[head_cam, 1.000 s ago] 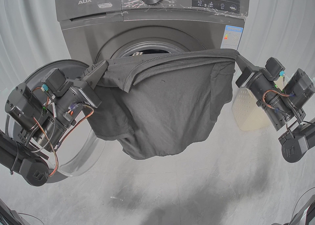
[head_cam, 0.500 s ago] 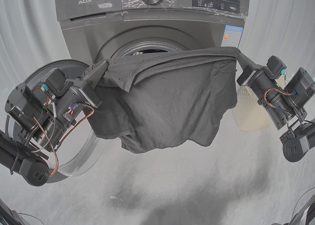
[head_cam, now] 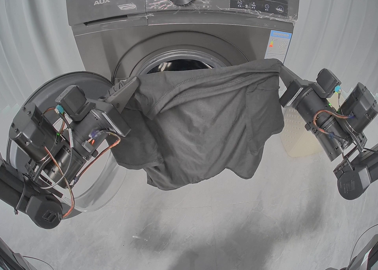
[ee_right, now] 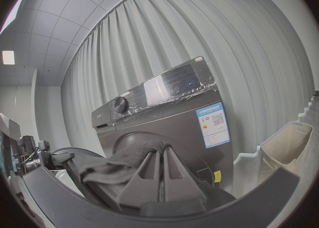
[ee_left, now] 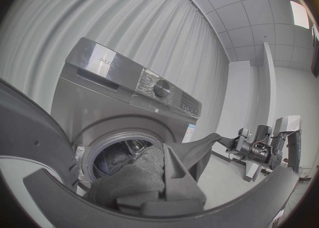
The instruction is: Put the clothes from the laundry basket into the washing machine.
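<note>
**Dark grey cotton T-shirt [head_cam: 204, 125] hanging before the grey front-loading washing machine [head_cam: 102, 46]**

I am holding the T-shirt stretched between both arms, and it is covering most of the round drum opening [head_cam: 179, 63]. The left gripper [head_cam: 132, 85] is clamping one top corner and the right gripper [head_cam: 280, 70] the other. The round door [head_cam: 41, 91] is standing open behind my left arm. The cream perforated plastic laundry basket [head_cam: 301, 133] is sitting beside the machine. Dark cloth seems to be lying inside the drum.
</note>
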Controlling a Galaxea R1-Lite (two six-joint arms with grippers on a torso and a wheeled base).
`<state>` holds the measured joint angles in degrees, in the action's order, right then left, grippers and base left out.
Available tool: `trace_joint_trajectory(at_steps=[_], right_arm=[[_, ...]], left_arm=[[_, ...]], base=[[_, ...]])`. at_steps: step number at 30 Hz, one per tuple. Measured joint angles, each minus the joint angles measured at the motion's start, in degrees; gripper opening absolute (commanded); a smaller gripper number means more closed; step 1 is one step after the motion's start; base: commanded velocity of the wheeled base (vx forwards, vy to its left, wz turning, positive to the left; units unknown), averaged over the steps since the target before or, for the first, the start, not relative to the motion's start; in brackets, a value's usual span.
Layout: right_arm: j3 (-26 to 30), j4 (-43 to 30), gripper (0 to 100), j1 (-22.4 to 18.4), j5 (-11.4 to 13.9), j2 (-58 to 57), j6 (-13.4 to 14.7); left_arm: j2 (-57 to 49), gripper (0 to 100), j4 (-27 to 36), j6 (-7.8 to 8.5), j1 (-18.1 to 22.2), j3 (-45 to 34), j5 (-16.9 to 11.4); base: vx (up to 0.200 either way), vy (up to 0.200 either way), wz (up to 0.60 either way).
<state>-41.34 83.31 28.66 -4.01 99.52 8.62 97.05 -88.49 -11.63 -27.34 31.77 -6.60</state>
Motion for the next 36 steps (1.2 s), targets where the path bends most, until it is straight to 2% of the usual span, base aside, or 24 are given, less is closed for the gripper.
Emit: trace_joint_trajectory(at_steps=[7,14,15,25,30,33,36], right_arm=[[3.7,0.0,0,4.7,0.0,0.0,1.0],[10.1,0.3,0,12.0,0.1,1.5,1.7],[10.8,0.3,100,12.7,0.1,2.0,1.8],[15.5,1.1,100,21.4,0.2,6.9,2.9],[21.0,1.1,100,25.2,0.4,9.9,2.9],[22.7,1.2,100,26.4,0.4,11.8,2.8],[21.7,1.3,100,26.3,0.3,13.6,2.6]], left_arm=[[0.7,0,0.0,0.88,-3.1,0.1,0.5],[2.3,0,0.0,3.75,-4.8,1.0,0.5],[2.5,0,0.0,3.94,-4.9,1.2,0.5],[3.5,0,0.0,4.39,-5.3,3.6,0.7],[3.3,0,0.0,4.33,-5.1,4.8,0.7],[3.0,0,0.0,4.3,-4.9,5.2,0.8],[2.7,0,0.0,4.27,-4.9,5.4,0.7]], base=[[0.0,0.0,0.0],[0.0,0.0,0.0],[0.0,0.0,0.0],[0.0,0.0,0.0],[0.0,0.0,0.0],[0.0,0.0,0.0],[0.0,0.0,0.0]])
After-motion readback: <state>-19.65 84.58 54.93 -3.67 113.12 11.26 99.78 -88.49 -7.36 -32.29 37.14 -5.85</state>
